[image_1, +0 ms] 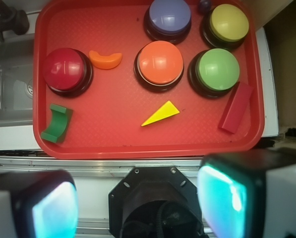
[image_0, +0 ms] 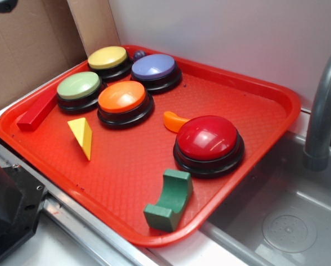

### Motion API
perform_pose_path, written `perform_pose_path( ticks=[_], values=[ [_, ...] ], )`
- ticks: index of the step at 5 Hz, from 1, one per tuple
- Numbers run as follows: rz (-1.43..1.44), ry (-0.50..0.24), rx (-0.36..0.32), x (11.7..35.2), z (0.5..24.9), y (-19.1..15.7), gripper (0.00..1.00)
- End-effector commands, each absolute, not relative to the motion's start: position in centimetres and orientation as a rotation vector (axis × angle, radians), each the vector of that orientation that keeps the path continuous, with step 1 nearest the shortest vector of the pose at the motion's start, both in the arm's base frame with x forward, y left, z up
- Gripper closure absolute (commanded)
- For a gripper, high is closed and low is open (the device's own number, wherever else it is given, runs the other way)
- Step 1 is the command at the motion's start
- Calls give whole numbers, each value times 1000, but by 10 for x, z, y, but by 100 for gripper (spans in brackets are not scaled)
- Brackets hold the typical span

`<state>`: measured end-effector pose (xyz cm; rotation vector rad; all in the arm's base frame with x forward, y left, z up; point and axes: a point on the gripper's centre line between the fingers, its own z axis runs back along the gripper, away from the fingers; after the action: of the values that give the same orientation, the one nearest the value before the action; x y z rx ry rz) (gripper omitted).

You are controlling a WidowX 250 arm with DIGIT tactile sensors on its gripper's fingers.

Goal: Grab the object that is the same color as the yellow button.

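A small yellow wedge, the object, lies on the red tray in front of the orange button. The yellow button stands at the tray's far corner. In the wrist view my gripper hangs high above the tray's near rim, well short of the wedge. Its two glowing pads stand wide apart, open, with nothing between them. The exterior view does not show the gripper's fingers.
On the tray also stand a green button, an orange button, a purple button and a red button. An orange curved piece, a green arch block and a red bar lie there too. A sink with a grey tap is to the right.
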<state>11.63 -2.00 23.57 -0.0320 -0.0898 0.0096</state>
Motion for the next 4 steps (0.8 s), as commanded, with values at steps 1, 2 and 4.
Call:
perform_pose_path(
  ticks=[1, 2, 4],
  values=[
    [10, -90, -32, 116, 236, -20, 0],
    [231, -65, -50, 130, 207, -11, 0],
    [616, -139, -32, 143, 148, 7, 0]
  ],
)
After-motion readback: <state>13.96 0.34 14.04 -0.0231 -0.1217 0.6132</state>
